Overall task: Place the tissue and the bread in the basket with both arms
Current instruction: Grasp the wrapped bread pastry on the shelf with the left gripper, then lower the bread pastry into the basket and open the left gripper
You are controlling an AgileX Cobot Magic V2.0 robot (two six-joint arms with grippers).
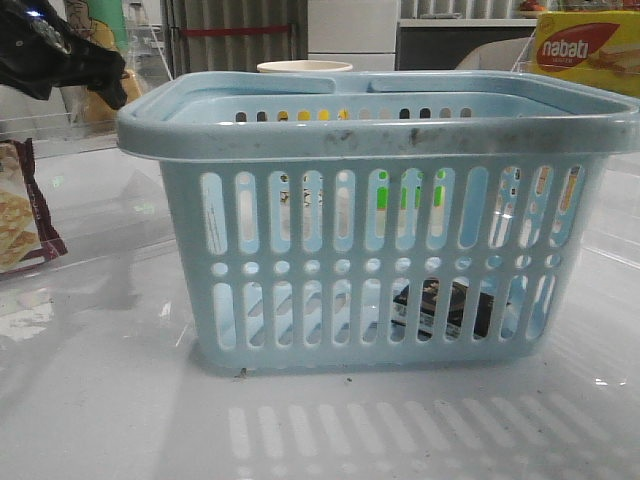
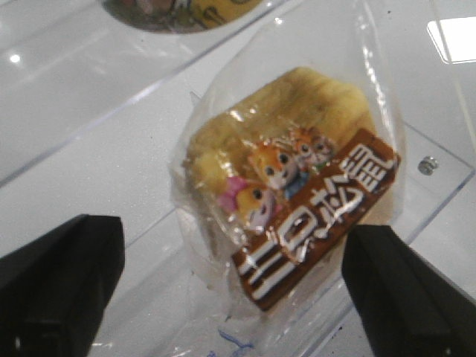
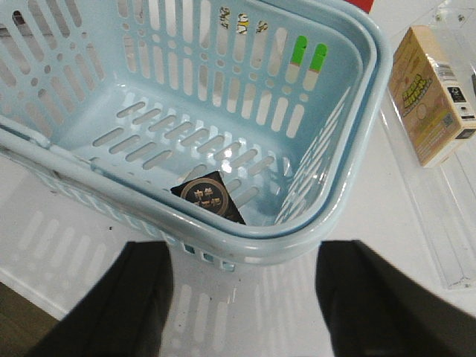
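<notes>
While the tissue [image 3: 209, 196] already lies flat on the basket [image 3: 312, 230] floor, in the corner nearest the right arm, the bread [image 2: 286, 186] is not in yet. It sits on a clear acrylic tray [image 2: 89, 126], directly between the left gripper [image 2: 230, 290] fingers, jaws wide apart, nothing held.

Handling, my read: bread is light and soft, squashes easily. Wrapper is loose, crinkly, prob slippery, so film alone could slide out of the pads. Best grip is across the loaf body at mid-height, over the dark label [image 2: 320, 216], light squeeze, not on the bag's loose edges. Tray lip nearby, so lift straight up before traversing.

Right gripper [image 3: 242, 297] hovers just outside the basket rim, fingers spread wide, empty.

In the front view the left arm [image 1: 60, 55] is up at far left, behind the basket's left end; bread itself isn't clear there. Cracker bag [image 1: 25, 215] lies left of the basket, nabati box [image 1: 588, 52] back right, a tan box [image 3: 431, 93] beside the basket on the right arm's side. All non-task, leave alone.
</notes>
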